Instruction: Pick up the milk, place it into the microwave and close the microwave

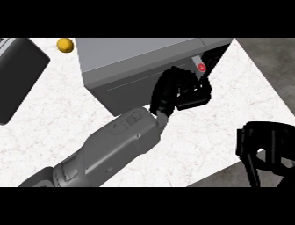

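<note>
White marbled surface [53, 127] fills most of our view, with darker grey floor [286, 79] beyond its right edge.

Left robot hand [176, 90]: we see it reaching in on a long grey forearm [111, 149] that rises from the lower left. Its black fingers are curled, and they sit against the front right of the microwave [137, 66]. We cannot tell whether they close around anything; they overlap a dark opening at the microwave's right end. Just above the fingertips we note a small red and white item [200, 67] inside that dark opening. It may be the milk, but we cannot make out enough of it to say so.

Right robot hand [270, 151]: it shows at the lower right of the view, partly over the surface's corner, partly over the floor. Its fingers are bent in a relaxed curve and hold nothing.

Moving outward: the microwave is a grey box standing at the top centre of the surface, its top lighter than its front face. A small yellow fruit, likely a lemon [64, 45], lies just left of the microwave's upper corner. A dark appliance [7, 79] lies at the far left, well apart from both hands.
</note>
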You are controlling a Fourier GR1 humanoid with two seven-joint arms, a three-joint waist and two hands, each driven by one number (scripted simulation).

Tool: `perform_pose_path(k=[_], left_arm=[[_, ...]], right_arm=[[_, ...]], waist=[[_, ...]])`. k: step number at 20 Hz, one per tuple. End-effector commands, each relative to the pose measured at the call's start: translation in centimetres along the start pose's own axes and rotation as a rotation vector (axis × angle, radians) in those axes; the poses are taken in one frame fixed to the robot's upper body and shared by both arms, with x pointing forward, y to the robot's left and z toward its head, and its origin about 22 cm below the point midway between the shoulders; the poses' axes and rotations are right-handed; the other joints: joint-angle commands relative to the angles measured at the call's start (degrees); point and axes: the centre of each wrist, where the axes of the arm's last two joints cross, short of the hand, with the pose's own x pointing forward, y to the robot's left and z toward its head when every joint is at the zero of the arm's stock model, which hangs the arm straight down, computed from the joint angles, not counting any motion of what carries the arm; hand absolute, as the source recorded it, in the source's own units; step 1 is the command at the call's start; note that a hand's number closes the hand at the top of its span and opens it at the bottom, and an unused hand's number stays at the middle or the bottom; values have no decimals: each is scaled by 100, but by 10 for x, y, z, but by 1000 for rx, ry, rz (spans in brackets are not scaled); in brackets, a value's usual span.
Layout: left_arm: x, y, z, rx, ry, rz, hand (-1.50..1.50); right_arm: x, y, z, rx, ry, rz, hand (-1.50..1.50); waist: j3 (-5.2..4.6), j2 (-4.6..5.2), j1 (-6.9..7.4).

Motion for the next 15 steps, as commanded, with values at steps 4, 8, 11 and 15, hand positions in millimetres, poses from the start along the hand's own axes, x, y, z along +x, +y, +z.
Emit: perform_pose_path(k=[4, 8, 11, 15], left_arm=[[-25, 56, -7, 183, 66, 153, 150], [-28, 73, -6, 155, 57, 171, 150], [-38, 82, -2, 136, 61, 178, 150], [-41, 82, -3, 102, 62, 193, 150]], right_arm=[[-8, 28, 1, -15, -31, -47, 150], [-11, 41, 0, -36, -34, -57, 150], [-7, 51, -2, -23, -38, -44, 150], [-4, 63, -8, -25, -57, -36, 150]], waist=[[-33, -28, 225], [-39, 6, 365], [-38, -42, 386], [-37, -28, 429]])
